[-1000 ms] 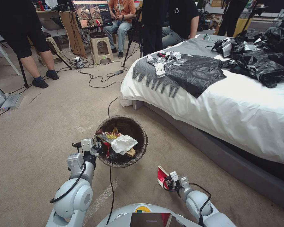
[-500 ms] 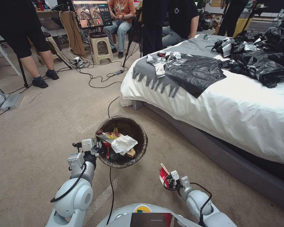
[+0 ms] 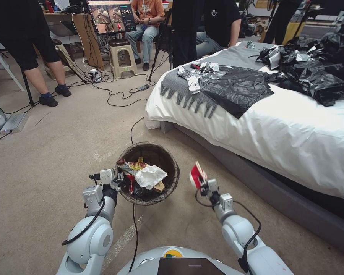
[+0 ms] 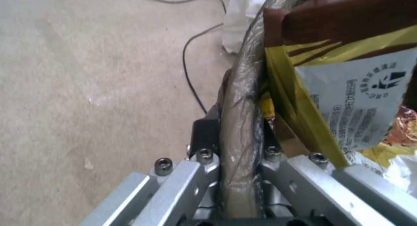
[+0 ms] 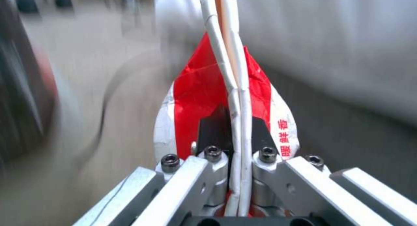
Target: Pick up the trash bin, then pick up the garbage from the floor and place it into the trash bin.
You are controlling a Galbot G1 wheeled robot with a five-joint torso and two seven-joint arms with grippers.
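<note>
The left gripper (image 3: 118,180) is clamped on the near-left rim of the trash bin (image 3: 168,183); in the left wrist view its fingers (image 4: 204,138) pinch the liner-wrapped edge from either side, one outside the wall and one inside. The bin sits just ahead of this gripper, over the carpet, though whether its base touches the floor is hard to judge from above. Inside it, right beside the clamped rim, lie a yellow snack wrapper (image 3: 133,165), a white tissue (image 3: 151,176) and a tan paper bag (image 3: 159,186), with something red tucked under them.

The right gripper (image 3: 202,182) is raised to the right of the bin, close to its rim but not over the opening. Its fingers are pressed together on a flattened red-and-white paper cup (image 3: 197,175), which stands upright above them; the right wrist view shows the cup's folded white rim (image 5: 237,98) squeezed between the black pads. Beyond this gripper, further to its right, runs the bed (image 3: 279,133) with its white sheet, carrying black plastic bags (image 3: 237,88) well away from both grippers. A black cable (image 3: 133,225) trails across the carpet (image 3: 46,152) beneath the bin, back toward the robot.
</note>
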